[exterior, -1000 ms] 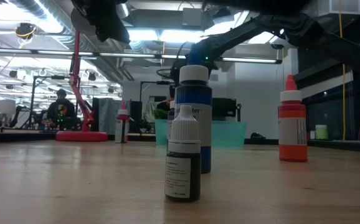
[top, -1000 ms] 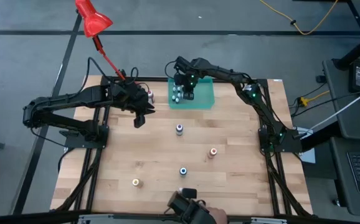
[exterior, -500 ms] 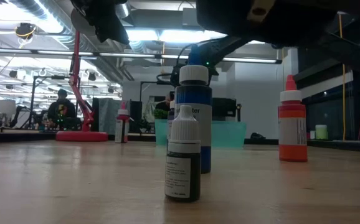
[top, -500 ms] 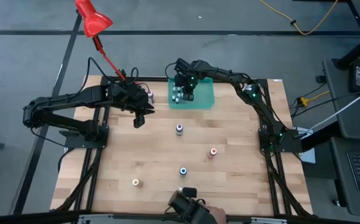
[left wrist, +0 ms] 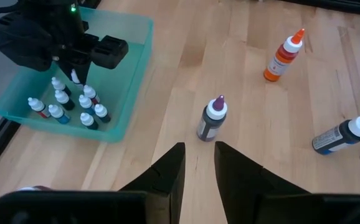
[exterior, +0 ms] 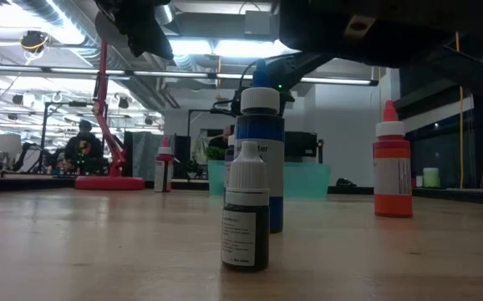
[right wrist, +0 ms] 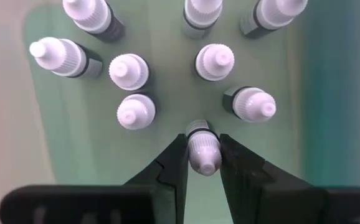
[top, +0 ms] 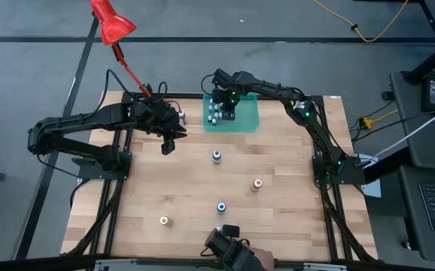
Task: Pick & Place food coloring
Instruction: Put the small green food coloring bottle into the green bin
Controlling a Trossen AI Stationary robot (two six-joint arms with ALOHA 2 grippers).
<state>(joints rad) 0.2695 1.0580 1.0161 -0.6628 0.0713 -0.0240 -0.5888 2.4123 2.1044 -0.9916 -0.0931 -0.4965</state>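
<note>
The teal tray (top: 249, 120) stands at the table's far middle with several tiny white-capped food coloring bottles (right wrist: 130, 71) upright in it. My right gripper (right wrist: 203, 163) reaches down into the tray, shut on one such bottle (right wrist: 203, 149). Taller bottles stand loose on the table: purple (top: 217, 156), red-orange (top: 257, 184), blue (top: 221, 206), yellow (top: 164, 220), pink (top: 181, 115). My left gripper (top: 168, 143) hangs above the table's left half, slightly open, holding nothing. My right gripper pinches the small bottle's white cap (right wrist: 203, 144) between its two fingers (right wrist: 175, 163). It comes from above, pointing steeply down into the tray. The bottle stands upright among the others; whether its base rests on the tray floor I cannot tell.
A red desk lamp (top: 112, 22) stands on the table's far left part. A small dark bottle (exterior: 246, 209) stands at the near edge, close to a person's hand (top: 240, 257). Bare wood lies between the loose bottles.
</note>
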